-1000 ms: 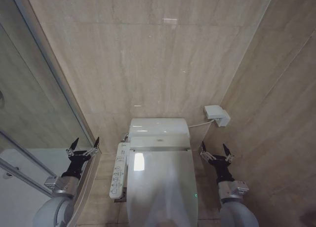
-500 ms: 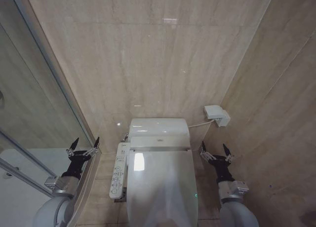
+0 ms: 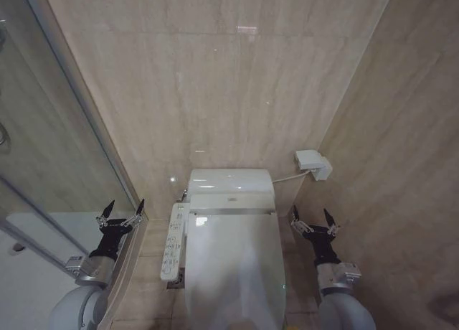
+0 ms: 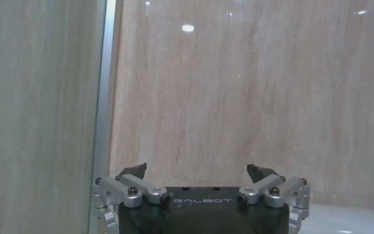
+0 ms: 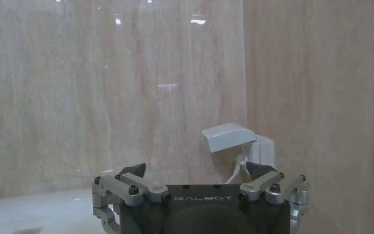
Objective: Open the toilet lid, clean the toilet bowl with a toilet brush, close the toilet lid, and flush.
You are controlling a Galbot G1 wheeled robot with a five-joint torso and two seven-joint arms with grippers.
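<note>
The glossy white toilet lid (image 3: 233,265) lies flat over the toilet bowl in the head view, low in the middle, so the bowl itself is hidden. A long white button panel (image 3: 172,250) runs along its left side. My left gripper (image 3: 121,213) hangs open beside the toilet on the left, close to the glass partition, with nothing between its fingers. On the other side my right gripper (image 3: 312,219) is open and empty too, near the tiled side wall. The left wrist view shows the left gripper (image 4: 198,170) facing bare tile; the right gripper (image 5: 196,169) faces the wall socket. The toilet brush is out of view.
A glass shower partition with a metal frame (image 3: 79,107) closes off the left side. Beige tiled walls stand behind and to the right. A white covered wall socket (image 3: 313,164) with a cable sits on the right of the white rear housing (image 3: 231,183).
The whole head picture has shifted slightly, so the camera moved a little. Both arms hold the same pose and the lid lies as before.
</note>
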